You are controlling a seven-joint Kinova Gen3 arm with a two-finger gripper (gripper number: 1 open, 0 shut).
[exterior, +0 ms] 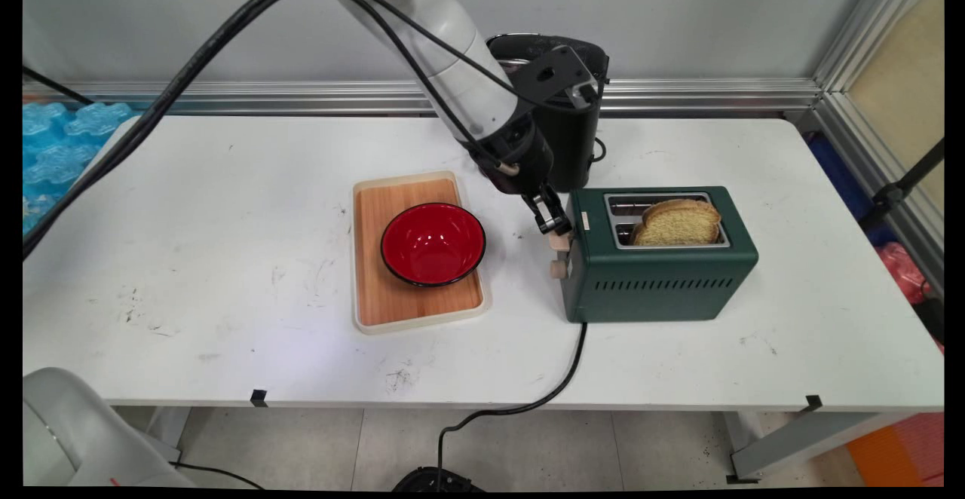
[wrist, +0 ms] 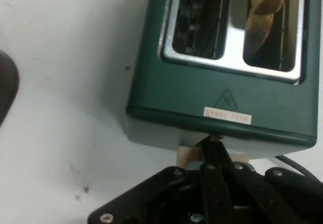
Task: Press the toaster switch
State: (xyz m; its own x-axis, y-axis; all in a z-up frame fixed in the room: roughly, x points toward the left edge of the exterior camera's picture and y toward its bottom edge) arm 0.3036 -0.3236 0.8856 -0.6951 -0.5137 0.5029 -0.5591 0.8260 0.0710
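toaster point(exterior: 660, 277): dark green, two slots, upright on the tabletop point(exterior: 226, 318), right of centre
bread slice point(exterior: 678, 222): browned, seated in the near slot, top protruding
lever point(exterior: 559, 241): pale wood, on the toaster's left end, met by the hand point(exterior: 556, 226)

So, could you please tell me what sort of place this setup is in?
Probably a robotics lab staged as a kitchen counter: a white table framed by aluminium rails, with a green toaster holding bread, and the claw at the toaster's lever.
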